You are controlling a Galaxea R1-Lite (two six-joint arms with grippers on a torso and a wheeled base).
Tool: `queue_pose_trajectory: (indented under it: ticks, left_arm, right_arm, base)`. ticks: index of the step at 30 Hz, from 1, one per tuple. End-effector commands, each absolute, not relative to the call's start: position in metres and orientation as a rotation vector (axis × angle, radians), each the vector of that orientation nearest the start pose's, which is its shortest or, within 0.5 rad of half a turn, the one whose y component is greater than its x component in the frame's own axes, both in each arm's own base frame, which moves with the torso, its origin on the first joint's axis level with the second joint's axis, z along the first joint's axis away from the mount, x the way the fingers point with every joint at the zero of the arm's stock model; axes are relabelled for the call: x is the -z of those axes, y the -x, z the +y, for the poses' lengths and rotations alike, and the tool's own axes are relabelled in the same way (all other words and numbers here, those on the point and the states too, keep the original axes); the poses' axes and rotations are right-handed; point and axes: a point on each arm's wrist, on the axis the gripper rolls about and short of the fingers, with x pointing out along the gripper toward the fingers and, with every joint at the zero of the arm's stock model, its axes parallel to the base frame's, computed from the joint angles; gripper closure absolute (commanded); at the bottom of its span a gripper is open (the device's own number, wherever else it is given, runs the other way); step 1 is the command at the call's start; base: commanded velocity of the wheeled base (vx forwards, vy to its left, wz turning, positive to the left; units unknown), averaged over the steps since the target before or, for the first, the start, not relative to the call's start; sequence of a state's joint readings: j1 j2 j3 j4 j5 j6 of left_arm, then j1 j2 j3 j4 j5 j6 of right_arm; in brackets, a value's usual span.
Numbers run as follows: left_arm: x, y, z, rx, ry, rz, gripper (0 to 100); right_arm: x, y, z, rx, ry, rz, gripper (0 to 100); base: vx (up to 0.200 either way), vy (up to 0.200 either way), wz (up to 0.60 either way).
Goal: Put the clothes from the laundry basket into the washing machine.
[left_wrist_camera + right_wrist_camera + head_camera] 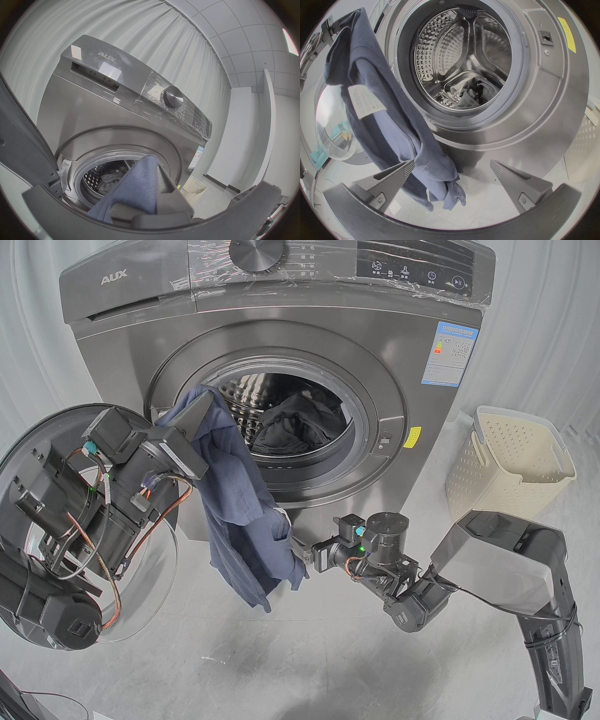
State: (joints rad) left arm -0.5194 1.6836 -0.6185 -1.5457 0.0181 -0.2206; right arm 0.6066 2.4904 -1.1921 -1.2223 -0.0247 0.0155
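Left gripper (195,416) is clamping the blue shirt (240,509) by its top beside the washing machine (400,365) mouth. Right gripper (451,165) is hanging spread wide, gripping nothing, at the hem. Most cloth is dangling outside, probably risking catching the rim or sliding floorward.

The head camera looks down on the washing machine (375,334), and the left wrist camera looks at its control panel and the right one into its drum (462,56) from close.

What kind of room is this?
Most likely a laundry room: a washing machine with its door open, a cream laundry basket beside it, and a blue garment hanging from the left gripper.
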Motion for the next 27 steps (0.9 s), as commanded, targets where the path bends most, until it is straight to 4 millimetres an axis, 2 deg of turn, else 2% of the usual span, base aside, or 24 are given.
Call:
queue_pose_trajectory:
  ticks: [1, 4, 8, 14, 19, 25, 27]
  left_arm:
    - [-0.228, -0.241, -0.136, 0.538, 0.340, -0.408, 100]
    - [-0.228, -0.241, -0.136, 0.538, 0.340, -0.410, 100]
    - [-0.228, -0.241, -0.136, 0.538, 0.340, -0.408, 100]
    - [-0.228, -0.241, -0.136, 0.538, 0.340, -0.408, 100]
    - [-0.228, -0.240, -0.136, 0.538, 0.340, -0.410, 100]
    - [-0.228, -0.240, -0.136, 0.540, 0.340, -0.410, 100]
    - [-0.228, -0.241, -0.136, 0.539, 0.340, -0.408, 100]
  right_arm:
    - [-0.026, -0.359, 0.267, -0.614, 0.020, 0.106, 0]
    - [-0.024, -0.351, 0.273, -0.637, 0.024, 0.114, 0]
    - [-0.018, -0.345, 0.292, -0.678, 0.025, 0.114, 0]
    - [-0.001, -0.363, 0.308, -0.672, 0.018, 0.098, 0]
    - [0.001, -0.382, 0.315, -0.631, -0.003, 0.065, 0]
    - [-0.001, -0.392, 0.306, -0.587, -0.014, 0.053, 0]
    - [-0.002, -0.396, 0.295, -0.562, -0.018, 0.058, 0]
  base:
    - [0.000, 0.000, 0.00]
    - [0.000, 0.000, 0.00]
    - [0.000, 0.000, 0.00]
    - [0.000, 0.000, 0.00]
    - [0.000, 0.000, 0.00]
    - [0.000, 0.000, 0.00]
    - [0.000, 0.000, 0.00]
